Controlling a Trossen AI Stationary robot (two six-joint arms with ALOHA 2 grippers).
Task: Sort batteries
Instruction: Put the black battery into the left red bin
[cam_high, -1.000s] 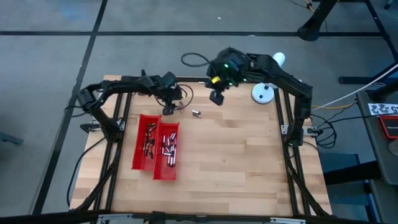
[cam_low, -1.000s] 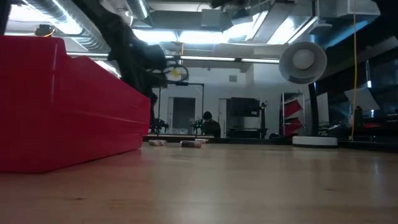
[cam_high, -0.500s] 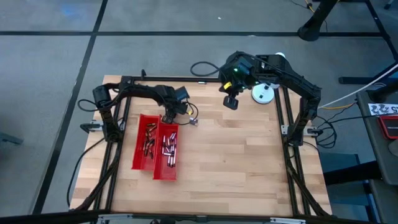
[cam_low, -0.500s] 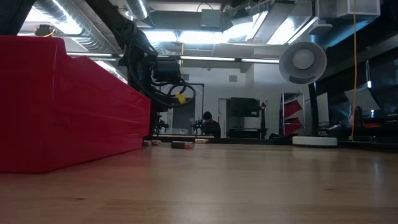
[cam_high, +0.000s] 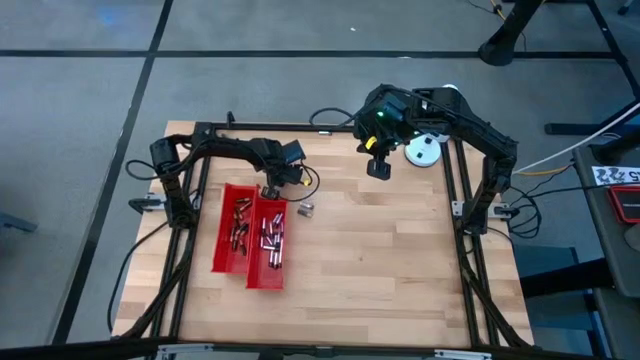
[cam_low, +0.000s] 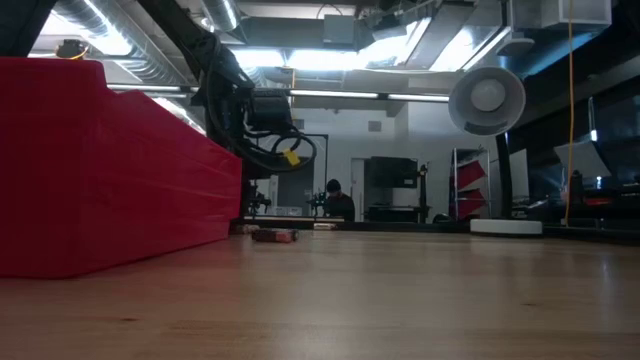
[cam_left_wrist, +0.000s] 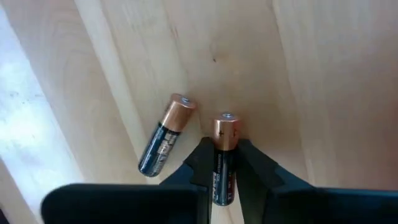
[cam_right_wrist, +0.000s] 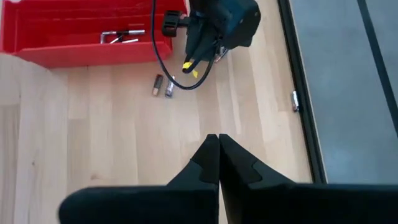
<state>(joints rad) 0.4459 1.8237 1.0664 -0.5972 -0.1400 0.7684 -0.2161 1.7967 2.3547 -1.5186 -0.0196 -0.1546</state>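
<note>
Left tool (cam_left_wrist: 225, 163), its two dark fingers (cam_left_wrist: 198, 163) pressed against the sides of a black-and-copper cylindrical battery (cam_left_wrist: 224, 149), gripped that cell on the pale wooden bench (cam_high: 400, 260), just off the far end of the two red plastic trays (cam_high: 252, 238). The cell sat lengthwise between the fingers with its copper end pointing forward, a hold that looked suited to lifting it clear and carrying it the short way to a tray.

A second black-and-copper battery (cam_left_wrist: 164, 135) lay loose on the bench just beside the gripped one, angled away from it and apart from the fingers; it appeared to be awaiting its own turn. In the overhead view two cells could be made out beside the trays, near the bench's far-left corner.

Both trays stood side by side toward the bench's left edge, each already holding a scatter of small batteries (cam_high: 270, 235), which suggested the sorting was well advanced, with these two cells among the last outside.

Right tool (cam_right_wrist: 216, 163), fingers pressed together and empty, hung above the bench's far edge near a round white disc (cam_high: 423, 149), well apart from the trays, evidently kept out of the left arm's way.

A seated person (cam_low: 333, 196) was visible far back in the room beyond the bench.
</note>
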